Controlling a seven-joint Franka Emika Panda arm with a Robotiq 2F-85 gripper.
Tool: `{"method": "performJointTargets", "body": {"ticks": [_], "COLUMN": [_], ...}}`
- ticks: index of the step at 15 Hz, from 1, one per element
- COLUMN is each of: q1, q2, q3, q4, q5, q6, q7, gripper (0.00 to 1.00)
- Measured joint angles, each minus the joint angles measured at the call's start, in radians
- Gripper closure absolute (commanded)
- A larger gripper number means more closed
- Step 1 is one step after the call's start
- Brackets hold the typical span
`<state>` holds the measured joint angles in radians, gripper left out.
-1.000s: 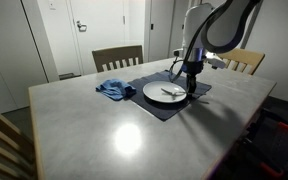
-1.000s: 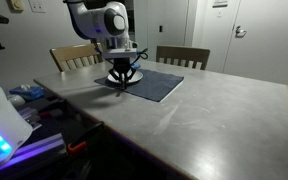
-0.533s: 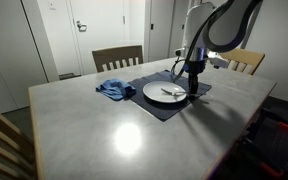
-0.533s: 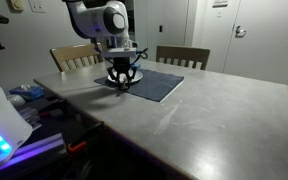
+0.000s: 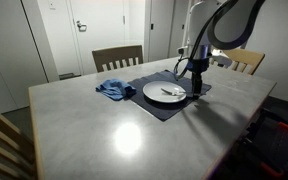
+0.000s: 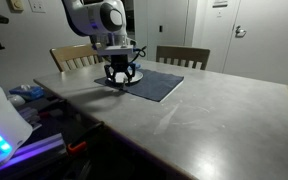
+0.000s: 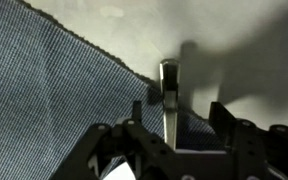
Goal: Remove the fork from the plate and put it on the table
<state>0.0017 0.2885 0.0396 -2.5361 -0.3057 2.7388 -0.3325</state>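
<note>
fork (image 7: 168, 100): in the wrist view its lower end passes behind the blurred tool (image 7: 177, 108); we cannot tell tines from handle, nor whether it rests on anything.
fork, from outside: in an exterior view we see only a thin grey streak (image 5: 172, 93), too small to read its shape.
plate (image 5: 156, 91): the tool covers one edge of it; in an exterior view the tool (image 6: 121, 82) hides part of it from us.
tool: the wrist view's lower edge cuts off its body.
bench (image 5: 104, 120): the lower picture edge cuts off its near end in both exterior views.
</note>
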Motion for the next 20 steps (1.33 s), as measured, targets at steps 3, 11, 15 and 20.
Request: {"method": "performJointTargets", "body": {"ticks": [3, 11, 15, 20], "q1": [0.002, 0.008, 0.013, 0.009], "q2": [-0.002, -0.002, -0.004, -0.020], "q3": [0.000, 0.000, 0.000, -0.008], "q4": [-0.006, -0.023, -0.026, -0.049], "q5": [0.000, 0.000, -0.001, 0.010], "q6": [0.000, 0.001, 0.001, 0.007], "q7": [0.000, 0.002, 0.010, 0.024], "gripper": [0.66, 0.96, 0.96, 0.96]}}
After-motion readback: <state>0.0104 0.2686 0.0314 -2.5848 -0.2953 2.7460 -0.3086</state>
